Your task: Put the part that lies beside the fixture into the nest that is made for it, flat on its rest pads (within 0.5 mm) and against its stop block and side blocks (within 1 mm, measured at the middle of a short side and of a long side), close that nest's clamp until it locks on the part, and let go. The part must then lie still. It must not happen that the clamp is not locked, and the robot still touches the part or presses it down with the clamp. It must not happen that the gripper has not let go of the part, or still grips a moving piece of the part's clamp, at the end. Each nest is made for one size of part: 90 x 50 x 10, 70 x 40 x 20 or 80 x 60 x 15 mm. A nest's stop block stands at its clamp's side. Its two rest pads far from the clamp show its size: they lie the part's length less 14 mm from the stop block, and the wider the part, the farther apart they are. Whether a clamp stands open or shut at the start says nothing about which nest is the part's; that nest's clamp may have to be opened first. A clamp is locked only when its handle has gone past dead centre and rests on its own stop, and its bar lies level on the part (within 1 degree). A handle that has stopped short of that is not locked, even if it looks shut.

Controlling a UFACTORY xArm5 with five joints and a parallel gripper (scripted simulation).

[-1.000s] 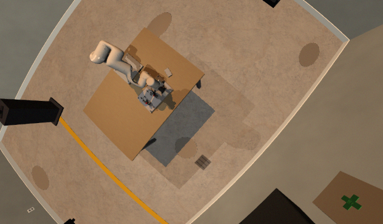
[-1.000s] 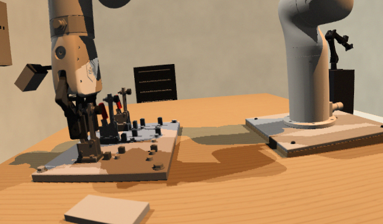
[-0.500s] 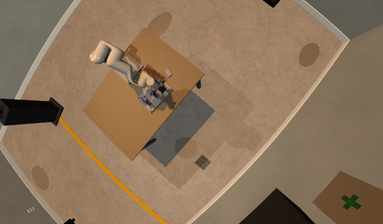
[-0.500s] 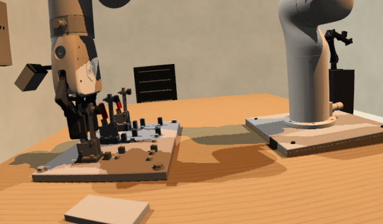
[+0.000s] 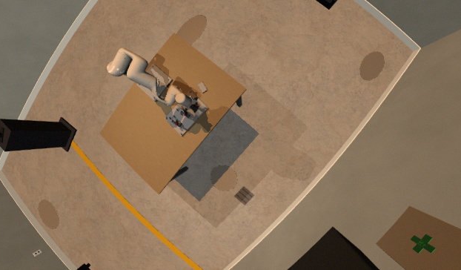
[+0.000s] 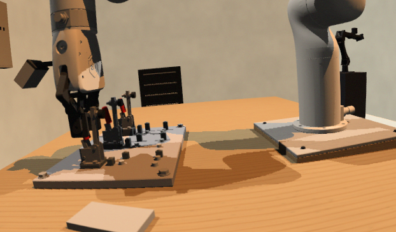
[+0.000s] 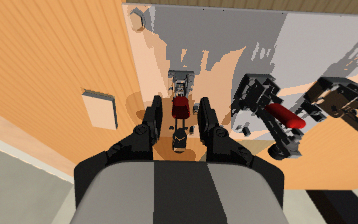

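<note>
The part, a flat beige slab [image 6: 110, 218] [image 7: 100, 109] [image 5: 202, 87], lies on the table beside the grey fixture plate [image 6: 88, 182] [image 7: 220, 30]. Three toggle clamps with red handles stand on the plate. My gripper [image 7: 180, 106] [image 6: 81, 125] is open over the nearest clamp [image 6: 92, 153]. Its fingers stand on either side of that clamp's red handle [image 7: 180, 107], with a small gap on each side. The middle clamp [image 7: 280, 117] [image 6: 113, 130] and the far clamp [image 7: 345, 100] [image 6: 128, 109] stand to the side. Rest pads and blocks [image 6: 158, 153] dot the plate.
The arm's base [image 6: 320, 127] stands on its own mounting plate at the table's right. A dark louvred panel [image 6: 160, 85] stands behind the table. A dark stand with a small black robot arm is behind the base. In the overhead view the arm [image 5: 139, 72] covers part of the fixture.
</note>
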